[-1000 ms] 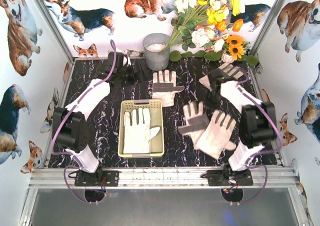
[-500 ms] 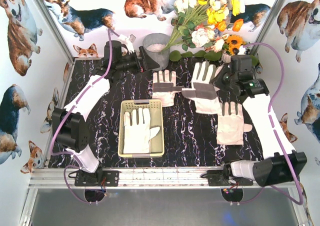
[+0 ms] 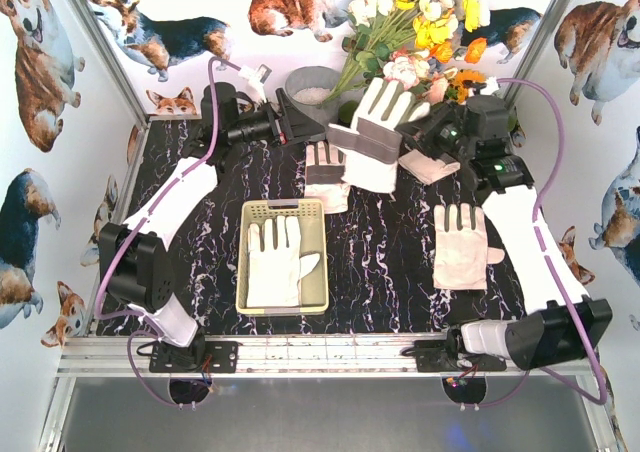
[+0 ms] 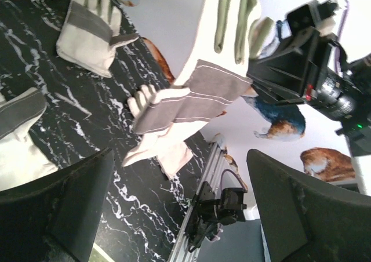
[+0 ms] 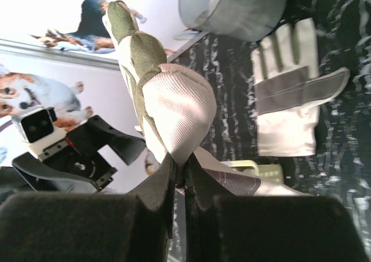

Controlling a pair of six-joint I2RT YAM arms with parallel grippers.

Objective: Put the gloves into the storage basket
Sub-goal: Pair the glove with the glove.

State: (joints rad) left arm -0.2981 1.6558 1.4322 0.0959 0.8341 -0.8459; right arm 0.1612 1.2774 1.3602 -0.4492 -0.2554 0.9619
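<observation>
1. Top external view.
   - Found the right gripper (image 3: 408, 140) clamped tight on the lifted glove (image 3: 375, 132). Held in the air above the far middle of the table (image 3: 390, 272), glove fingers pointing toward the flowers (image 3: 420, 17).
   - Found the left gripper (image 3: 295, 122) with jaws spread wide and holding nothing. Sits just beside the grey bucket (image 3: 308, 80), facing the lifted glove.
   - Counted one packed glove (image 3: 272, 262) lying flat inside the storage basket (image 3: 285, 208), left of table centre.
   - Logged a flat glove (image 3: 325, 182) on the table just beyond the basket, partly under the lifted one.
   - Logged the right glove (image 3: 460, 247) on the table beside the right arm.
   - Noted a cream edge of one more glove under the right wrist, too hidden to describe.

2. Left wrist view.
   - Saw the left fingers (image 4: 52, 215) well apart at the lower corners, nothing between them.
   - Saw the lifted glove hanging clear of the table, striped cuff lowest, right gripper gripping it from the right.
   - Saw three other gloves lying flat on the marble below.

3. Right wrist view.
   - Saw the right fingers (image 5: 156, 201) pressed together on a fold of the lifted glove, no gap showing.
   - Beyond them: bucket at the top, flat glove on the table at right, a pale sliver of the basket behind the striped cuff.
   - Left gripper in view at far left, aimed this way.
</observation>
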